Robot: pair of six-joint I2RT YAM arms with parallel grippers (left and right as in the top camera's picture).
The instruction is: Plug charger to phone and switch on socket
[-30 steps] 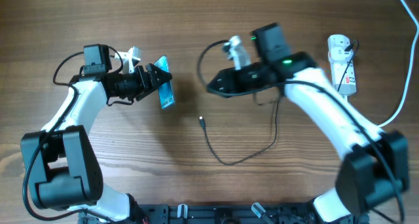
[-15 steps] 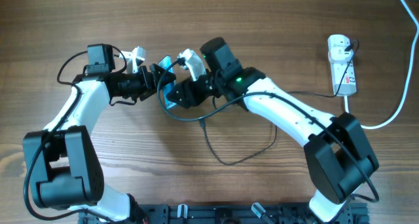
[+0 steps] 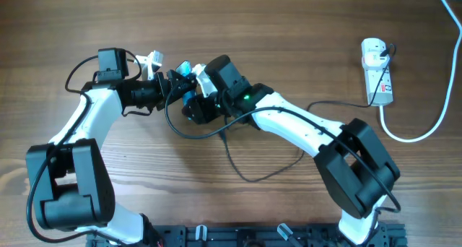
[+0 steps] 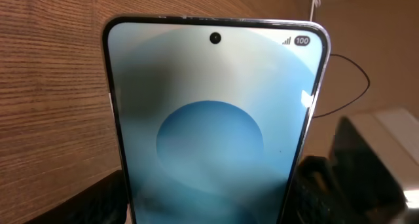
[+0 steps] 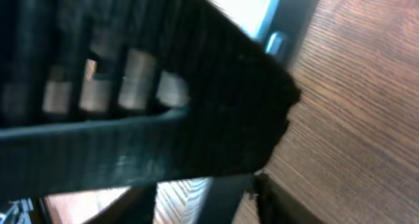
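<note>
My left gripper [image 3: 175, 84] is shut on the phone [image 3: 185, 68], holding it off the table at the upper left. In the left wrist view the phone [image 4: 213, 119] fills the frame with its cyan screen lit, and a dark finger [image 4: 82, 204] presses each long side. My right gripper [image 3: 192, 107] is up against the phone's free end. Its wrist view is blurred and dark, so how its jaws stand is unclear. The charger's thin black cable [image 3: 253, 179] lies looped on the table, away from the phone. The socket [image 3: 375, 74] lies at the far right.
A white lead [image 3: 419, 135] curves from the socket off the right edge. A black cable loop [image 3: 177, 128] from the arms hangs just below both grippers. The right arm [image 3: 303, 128] stretches diagonally across the middle of the wooden table [image 3: 108, 30].
My right arm has swung left across the table, from near the middle to the phone's end. The left gripper and the phone have shifted only slightly. The charger cable has stayed on the table.
</note>
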